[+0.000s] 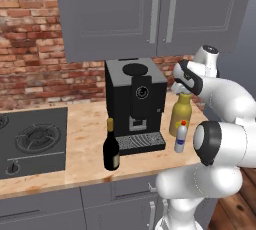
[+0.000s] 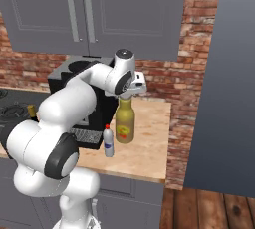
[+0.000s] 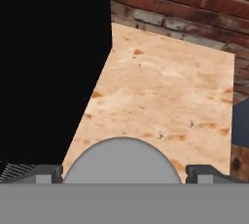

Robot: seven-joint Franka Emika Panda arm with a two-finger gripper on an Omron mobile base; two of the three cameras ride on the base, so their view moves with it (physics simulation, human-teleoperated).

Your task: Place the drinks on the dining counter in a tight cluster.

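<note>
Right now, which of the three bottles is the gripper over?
The yellow-olive bottle, right of the coffee machine: the gripper sits at its grey cap. The small clear bottle and wine bottle stand apart.

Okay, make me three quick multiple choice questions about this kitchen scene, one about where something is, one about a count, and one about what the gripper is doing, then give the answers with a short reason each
1. Where does the dark wine bottle stand?
A. in front of the coffee machine's left corner, near the stove
B. on top of the coffee machine
C. on the floor

2. How many bottles are on the wooden counter?
A. one
B. three
C. five

3. What is the gripper doing?
A. lying flat on the stove
B. holding the small clear bottle in the air
C. poised over the grey cap of the yellow-olive bottle, fingers either side

Answers:
1. A: it stands between the stove and the coffee machine, near the counter's front edge.
2. B: the wine bottle, the yellow-olive bottle and the small clear bottle.
3. C: the hand view shows the grey cap between the finger tips; contact cannot be judged.
</note>
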